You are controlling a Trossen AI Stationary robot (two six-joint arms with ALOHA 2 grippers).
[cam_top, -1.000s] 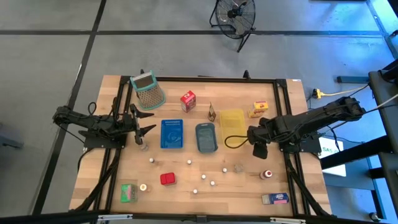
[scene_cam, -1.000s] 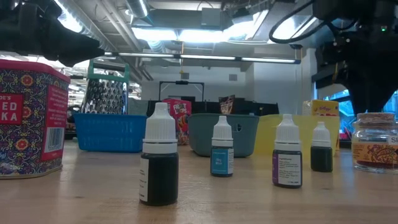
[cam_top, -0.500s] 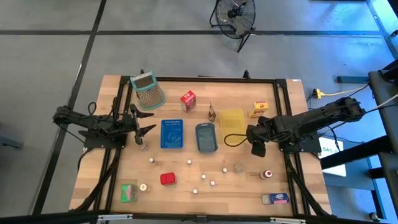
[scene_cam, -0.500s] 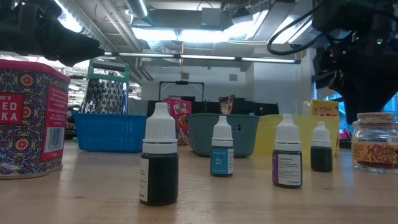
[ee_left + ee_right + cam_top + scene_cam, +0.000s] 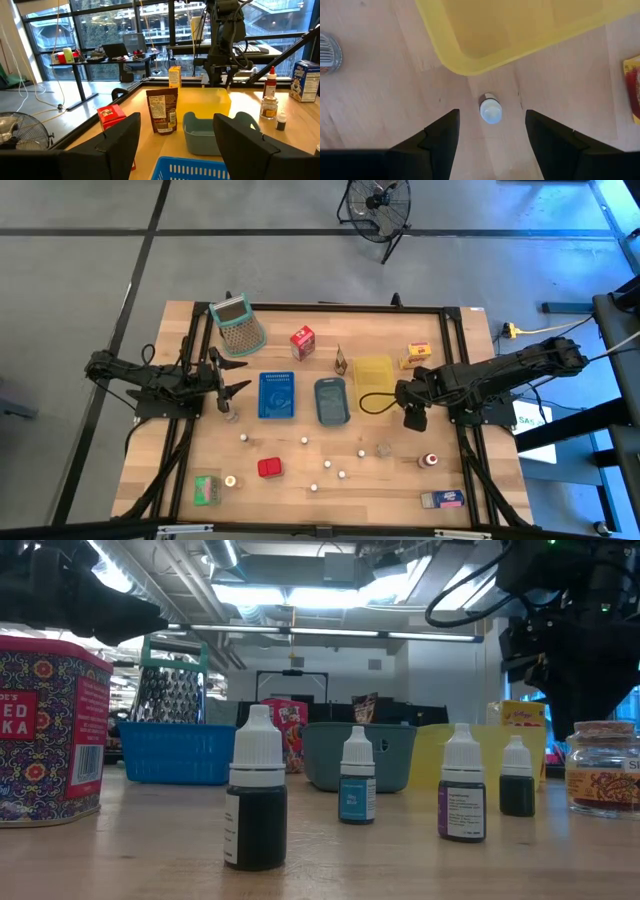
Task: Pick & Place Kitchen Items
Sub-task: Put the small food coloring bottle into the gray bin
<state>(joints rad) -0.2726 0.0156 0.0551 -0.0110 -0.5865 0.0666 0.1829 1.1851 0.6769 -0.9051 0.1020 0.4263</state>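
On the left side of the table I have the left gripper [image 5: 232, 387] parked just beside the blue tray [image 5: 277, 396], fingers spread and holding nothing. Moving across, the blue tray, the grey tray [image 5: 331, 400] and the yellow tray [image 5: 374, 374] all look empty to me, so I judge the sorting has hardly begun. The red tin [image 5: 269, 468], the green carton [image 5: 207, 489], the red carton [image 5: 303, 342] and the white-capped bottles lie scattered on the bare wood, all left to move.

Further right, the right gripper [image 5: 414, 418] hangs near the yellow tray's corner with its fingers spread wide. Its wrist camera looks straight down on one small bottle [image 5: 490, 108], which stands between the open fingers, just beside the tray's rim and not yet touched.

Since a second ago the right gripper has crept slightly leftward toward that tray; the left arm has stayed put.
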